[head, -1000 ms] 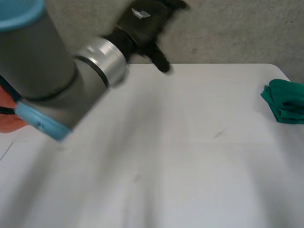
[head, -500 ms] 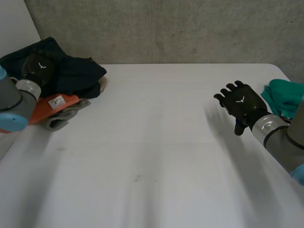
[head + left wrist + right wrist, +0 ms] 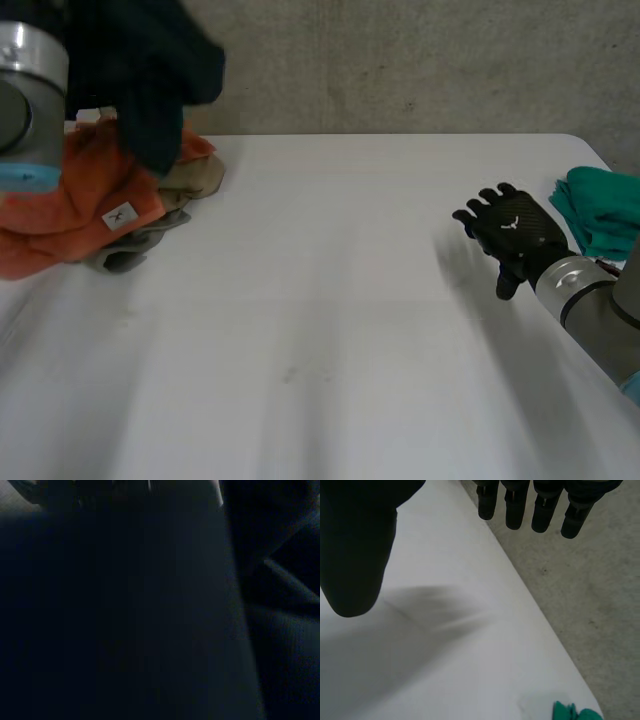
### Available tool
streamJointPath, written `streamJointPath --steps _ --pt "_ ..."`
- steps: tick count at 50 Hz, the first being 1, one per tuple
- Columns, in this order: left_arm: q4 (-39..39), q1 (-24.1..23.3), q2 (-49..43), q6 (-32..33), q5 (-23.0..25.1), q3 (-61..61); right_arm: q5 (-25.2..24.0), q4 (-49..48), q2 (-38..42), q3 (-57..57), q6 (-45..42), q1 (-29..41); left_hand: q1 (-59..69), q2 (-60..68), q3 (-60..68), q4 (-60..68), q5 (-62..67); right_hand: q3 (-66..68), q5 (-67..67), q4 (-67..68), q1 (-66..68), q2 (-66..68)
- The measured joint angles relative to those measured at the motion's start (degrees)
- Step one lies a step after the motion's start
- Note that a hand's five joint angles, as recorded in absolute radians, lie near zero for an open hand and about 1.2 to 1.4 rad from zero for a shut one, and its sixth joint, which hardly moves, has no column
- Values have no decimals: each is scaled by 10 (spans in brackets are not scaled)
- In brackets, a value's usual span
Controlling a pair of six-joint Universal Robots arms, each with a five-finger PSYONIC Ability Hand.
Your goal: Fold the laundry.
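Right now the dark navy garment (image 3: 140,70) hangs raised from the end of our left arm (image 3: 25,90), close over the orange cloth (image 3: 70,200) and the beige cloth (image 3: 195,178) heaped beneath it. The left hand is swathed in that dark fabric, so we cannot tell what hold it has. Our right hand (image 3: 510,232) hovers well apart from it, fingers (image 3: 514,507) straight and spread, holding nothing. The folded green cloth (image 3: 605,215) lies just beside it, on the side away from the left hand.

We judge this to be the fetching step: one piece is up, and nothing is yet spread for folding. The chief risk is the garment's hanging end snagging the orange cloth and dragging the heap along, or off the side edge under the left arm. A bunched hold could also let the garment slip free and land crumpled. If the right hand swings outward, it could push the green cloth over the tabletop's edge close by.

Between the two hands the white tabletop (image 3: 330,300) lies bare, with ample room to lay the garment flat. Its far edge meets the concrete wall (image 3: 400,60) ahead of the right hand's fingertips.
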Motion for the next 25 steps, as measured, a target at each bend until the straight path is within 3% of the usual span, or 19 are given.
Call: streamJointPath --steps 7,11,24,25 --pt "-20 -75 118 -138 53 -80 5 -1 -22 2 17 -2 0 3 2 0 0 0 0 0 0 0" --pt "-59 -104 126 -165 75 -98 10 1 -37 3 42 -11 0 3 2 0 0 0 0 0 0 0" --pt "-202 -164 -40 -144 82 -102 15 4 -68 -5 126 -69 5 -1 -2 -3 1 0 0 0 0 0" --pt "-219 -165 -78 -123 80 -96 15 5 -69 -5 134 -74 -88 -134 -133 -137 -99 0 0 0 0 0"
